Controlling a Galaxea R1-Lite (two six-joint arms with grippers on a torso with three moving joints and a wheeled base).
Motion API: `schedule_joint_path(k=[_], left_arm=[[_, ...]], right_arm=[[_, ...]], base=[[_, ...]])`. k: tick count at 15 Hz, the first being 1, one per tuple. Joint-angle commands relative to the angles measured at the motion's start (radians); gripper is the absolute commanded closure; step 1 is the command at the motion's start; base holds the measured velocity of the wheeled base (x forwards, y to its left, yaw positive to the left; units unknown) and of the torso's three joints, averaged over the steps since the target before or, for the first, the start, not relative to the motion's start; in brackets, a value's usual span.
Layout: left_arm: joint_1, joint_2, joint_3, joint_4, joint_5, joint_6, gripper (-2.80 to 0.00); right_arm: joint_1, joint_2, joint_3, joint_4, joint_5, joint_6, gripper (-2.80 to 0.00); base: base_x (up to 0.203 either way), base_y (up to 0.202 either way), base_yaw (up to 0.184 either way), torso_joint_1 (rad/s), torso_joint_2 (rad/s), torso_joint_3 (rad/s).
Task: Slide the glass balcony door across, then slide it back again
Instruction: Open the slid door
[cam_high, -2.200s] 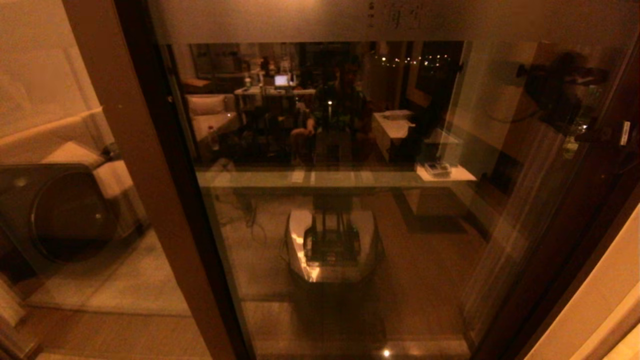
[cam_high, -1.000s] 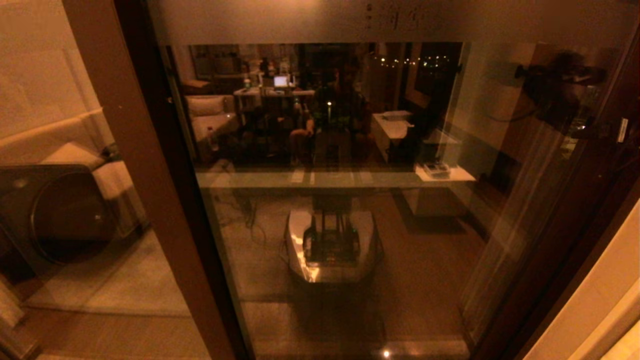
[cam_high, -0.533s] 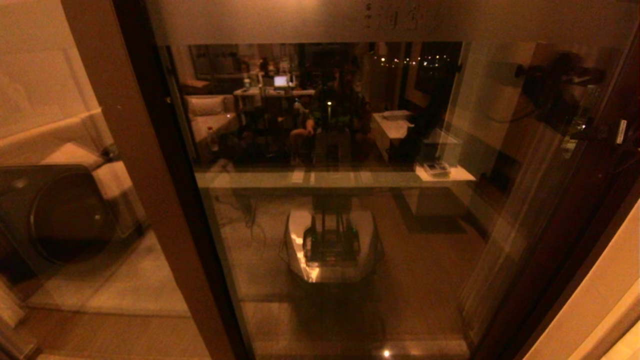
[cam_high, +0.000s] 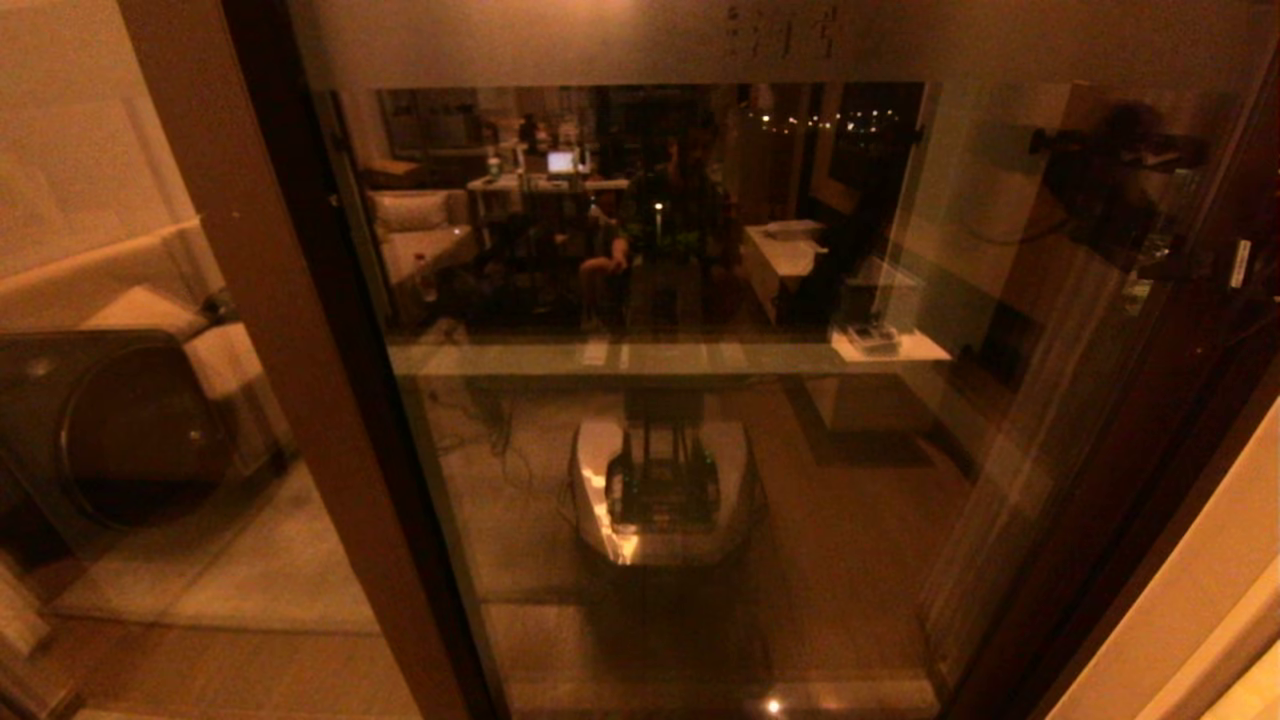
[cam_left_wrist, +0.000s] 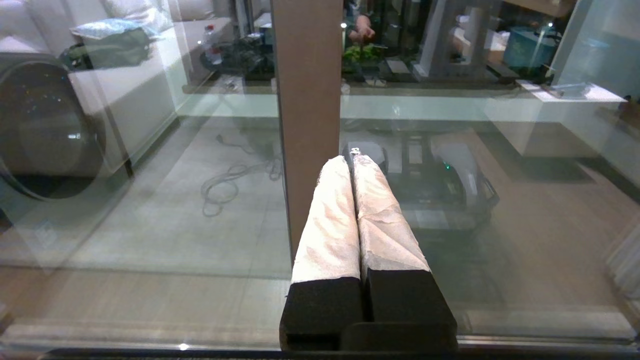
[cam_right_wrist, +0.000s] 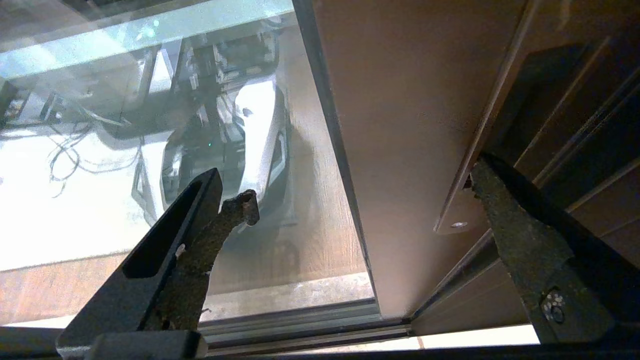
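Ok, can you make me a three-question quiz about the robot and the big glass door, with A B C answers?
1. Where is the right gripper?
A) at the brown stile of the glass balcony door
B) flat on the floor
C) on a sofa

2. What colour is the wrapping on the fingers of the left gripper?
A) blue
B) white
C) red

3. How are the left gripper's fingers?
A) wide apart
B) holding a cup
C) pressed together

Answers:
1 A, the stile shows between its open fingers.
2 B, white wrap covers both fingers.
3 C, no gap shows between them.
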Motion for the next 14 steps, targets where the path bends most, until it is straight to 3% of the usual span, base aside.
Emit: schedule_joint_path(k=[1, 14], left_arm=[[0.001, 0.001, 0.034, -0.001, 0.000, 0.000, 0.00], [0.000, 0.001, 0.034, -0.001, 0.000, 0.000, 0.00]], right_arm=[[0.011, -0.008, 0.006, 0.003, 0.008, 0.000, -2.80], [0.058, -0.055, 0.083, -0.007, 0.005, -0.005, -2.80]], base=[[0.000, 0.000, 0.000, 0.000, 0.00, 0.000], [0.000, 0.000, 0.000, 0.000, 0.00, 0.000]])
